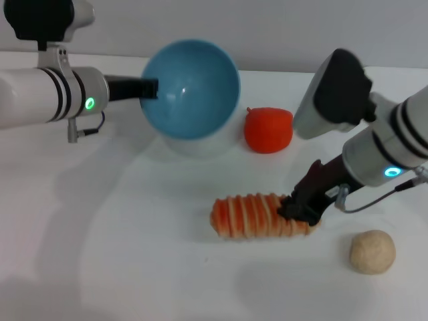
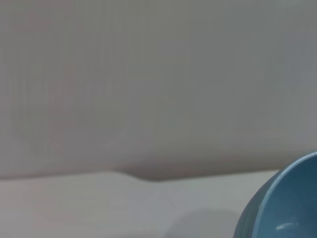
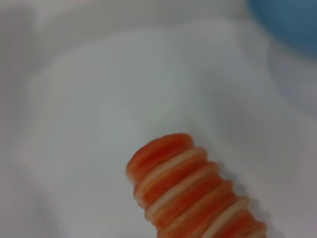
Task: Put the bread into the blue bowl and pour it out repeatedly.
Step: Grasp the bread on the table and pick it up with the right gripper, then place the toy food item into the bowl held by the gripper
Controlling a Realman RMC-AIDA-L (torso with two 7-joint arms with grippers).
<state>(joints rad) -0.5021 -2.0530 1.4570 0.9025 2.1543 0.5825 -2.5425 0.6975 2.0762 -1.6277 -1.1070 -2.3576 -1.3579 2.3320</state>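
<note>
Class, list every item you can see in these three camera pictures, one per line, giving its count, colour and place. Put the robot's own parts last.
bread: one, orange with pale ridges, lying on the table at front centre, its right end at the right gripper.
blue bowl: one, light blue, tipped with its opening towards the camera, at the back left, held at its rim by the left gripper.
red-orange lumpy toy: one, red-orange, on the table just right of the bowl.
round ball: one, beige, on the table at front right.
table: one, white, under everything.
left gripper: one, black, at the bowl's left rim.
right gripper: one, black, on the bread's right end.
</note>
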